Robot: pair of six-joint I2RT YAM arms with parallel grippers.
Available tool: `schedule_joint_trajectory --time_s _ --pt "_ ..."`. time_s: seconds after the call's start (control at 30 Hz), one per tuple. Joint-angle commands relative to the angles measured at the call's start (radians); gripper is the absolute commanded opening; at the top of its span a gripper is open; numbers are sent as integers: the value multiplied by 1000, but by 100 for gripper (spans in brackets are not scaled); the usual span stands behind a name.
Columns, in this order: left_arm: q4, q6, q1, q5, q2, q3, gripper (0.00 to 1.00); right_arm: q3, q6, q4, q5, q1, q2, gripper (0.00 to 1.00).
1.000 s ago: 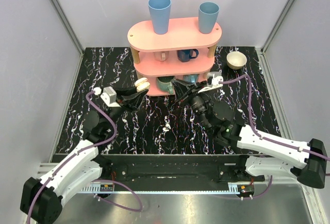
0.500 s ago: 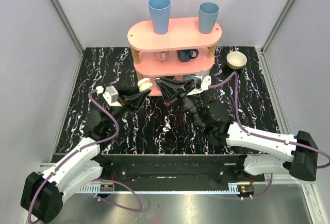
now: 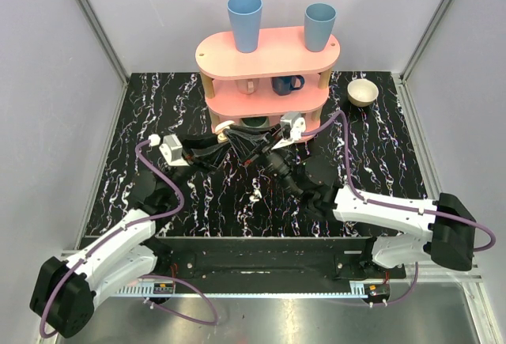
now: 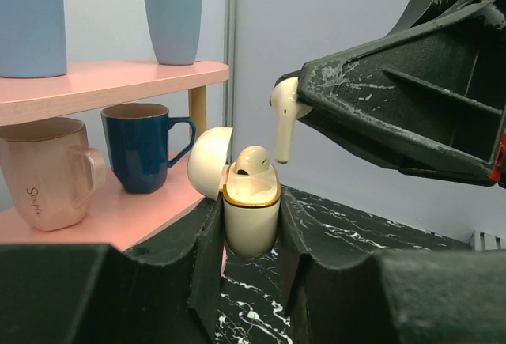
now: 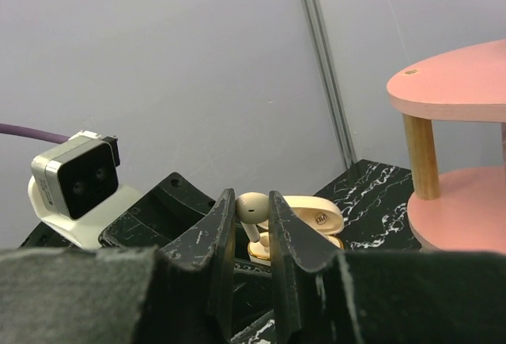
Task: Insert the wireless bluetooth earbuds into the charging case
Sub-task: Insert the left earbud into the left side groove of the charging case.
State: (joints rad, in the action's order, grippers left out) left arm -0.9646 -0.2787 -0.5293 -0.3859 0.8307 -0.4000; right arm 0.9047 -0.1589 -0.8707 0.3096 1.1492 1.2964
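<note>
**Handling (judged):** each of the earbuds is very light, rigid and glossy, so it slips or twists easily under a pinch. Hold it across the bulbous head and leave the stem free to enter its socket. The charging case (image 4: 251, 209) is likewise smooth and rounded. Grip it low across the body, clear of the hinged lid (image 4: 209, 162).

**Right claw** (image 5: 251, 211): nearly closed, pinching the free earbud (image 4: 283, 119) by its head, stem pointing down.

**Left claw** (image 4: 251, 229): narrowed onto the case body, holding it upright with the lid swung open toward 9 o'clock.

**Location:** the seated earbud (image 4: 251, 160) occupies one socket. The free earbud hangs at 1 o'clock from the case mouth, close but not touching — over the table (image 3: 158, 115), at 6 o'clock of the pink shelf (image 3: 269, 55).
</note>
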Motion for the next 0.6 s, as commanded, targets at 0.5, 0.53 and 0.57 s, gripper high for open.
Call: schedule_joint_trajectory --time_s 0.5,0.53,0.57 --pt "-158 12 -28 -7 8 -5 0 56 -19 -51 -27 20 34 0" --pt "-161 12 -28 -5 10 -5 0 57 -21 -48 -26 21 35 0" --pt "-167 12 -31 -5 10 -3 0 57 -19 -44 -26 20 35 0"
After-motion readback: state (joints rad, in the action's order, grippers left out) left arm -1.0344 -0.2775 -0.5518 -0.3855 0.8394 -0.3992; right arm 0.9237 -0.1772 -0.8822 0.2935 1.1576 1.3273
